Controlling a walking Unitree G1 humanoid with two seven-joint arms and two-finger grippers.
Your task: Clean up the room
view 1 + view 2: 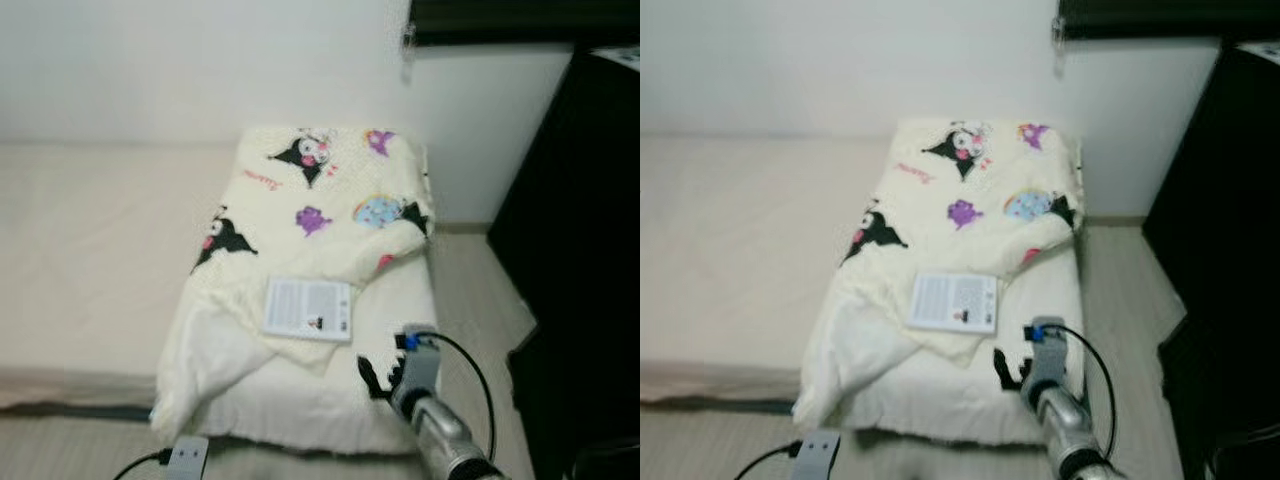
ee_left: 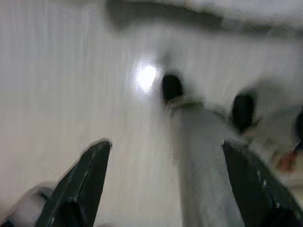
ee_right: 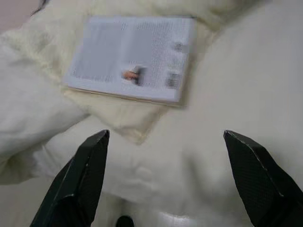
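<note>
From my seat the bed [image 1: 90, 260] takes up most of what I see, a low mattress against the white wall [image 1: 200, 60], and it is far from tidy, so I judge the cleanup to be at an early stage. A cream blanket [image 1: 300, 210] printed with cartoon characters lies rumpled across the near end of the bed, bunched at one corner and spilling over the edge toward the floor [image 1: 470, 290]; it is neither folded nor spread flat. On top of the blanket, near its lower fold, sits a book [image 1: 308, 309], lying flat with its printed cover up, and nothing is touching it. I take that book to be the thing to clear first, with the blanket left to straighten afterward. My right hand [image 3: 165, 184] hangs above the bedding just short of the book, its two black fingers [image 3: 83, 175] spread wide with nothing between them; the wrist camera looks obliquely at the book beyond the fingertips. My left hand [image 2: 165, 184] is low at my side over the floor, also spread wide and holding nothing, though that picture is blurred and I cannot make out what the pale shape beyond it is. A dark cabinet [image 1: 580, 250] stands to the right of the bed. As far as I can tell, nothing has been picked up or put away yet.
</note>
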